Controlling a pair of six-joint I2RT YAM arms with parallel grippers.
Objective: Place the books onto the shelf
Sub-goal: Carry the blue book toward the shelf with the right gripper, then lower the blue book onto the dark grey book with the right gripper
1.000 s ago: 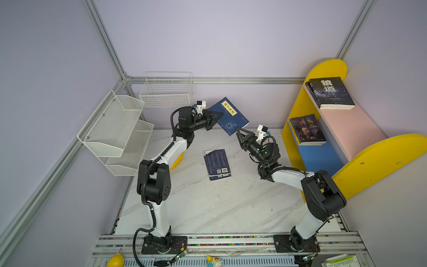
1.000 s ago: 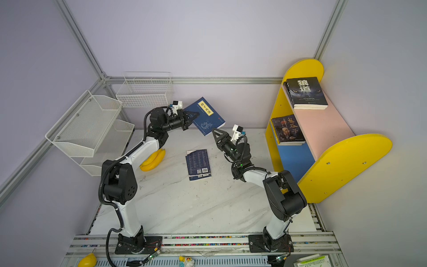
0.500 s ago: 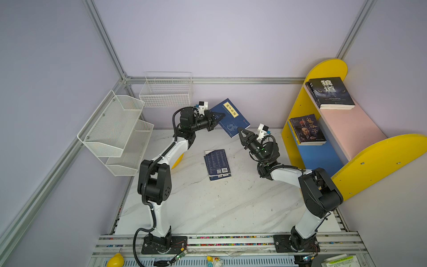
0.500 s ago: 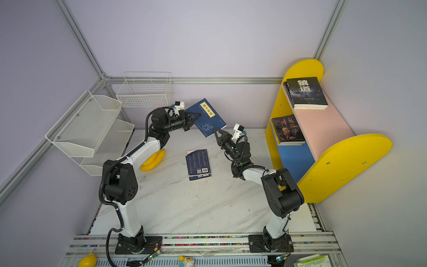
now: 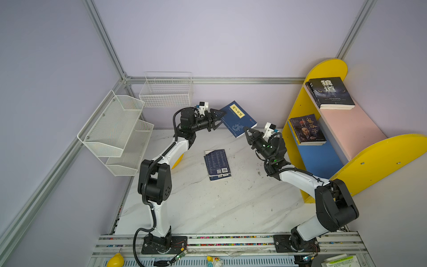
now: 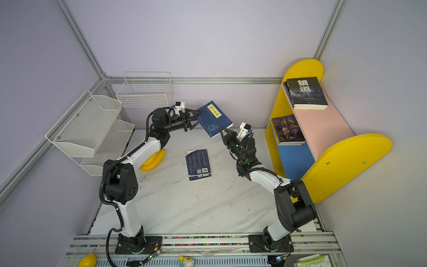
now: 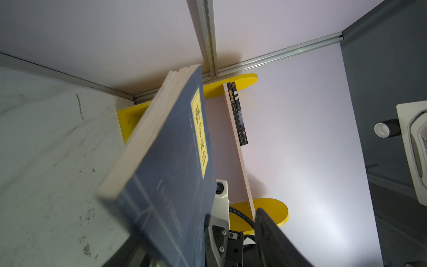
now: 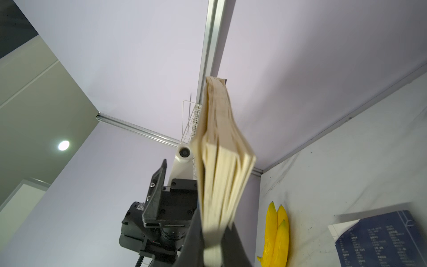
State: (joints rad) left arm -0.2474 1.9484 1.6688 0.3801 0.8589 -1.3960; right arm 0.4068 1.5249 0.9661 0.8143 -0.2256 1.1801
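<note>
A navy book with a yellow label point(image 5: 238, 118) point(image 6: 213, 118) hangs tilted above the back of the table. My right gripper point(image 5: 246, 131) point(image 8: 212, 233) is shut on its lower corner, pinching the pages. My left gripper point(image 5: 222, 118) point(image 7: 198, 231) stands open around the opposite corner, and the cover rests near one finger. A second navy book point(image 5: 217, 164) lies face down mid-table. On the shelf point(image 5: 381, 157), black books point(image 5: 330, 92) lie on the pink board. Another dark one point(image 5: 306, 129) sits on the blue board.
Yellow bananas point(image 6: 153, 159) lie on the table under the left arm. A white mesh rack point(image 5: 115, 129) and a wire basket point(image 5: 166, 90) hang on the left and back walls. The shelf stands close behind the right arm.
My right gripper has moved up to the held book's lower corner and shut on it. My left gripper, shut on the book before, has opened. The book has shifted to the right.
</note>
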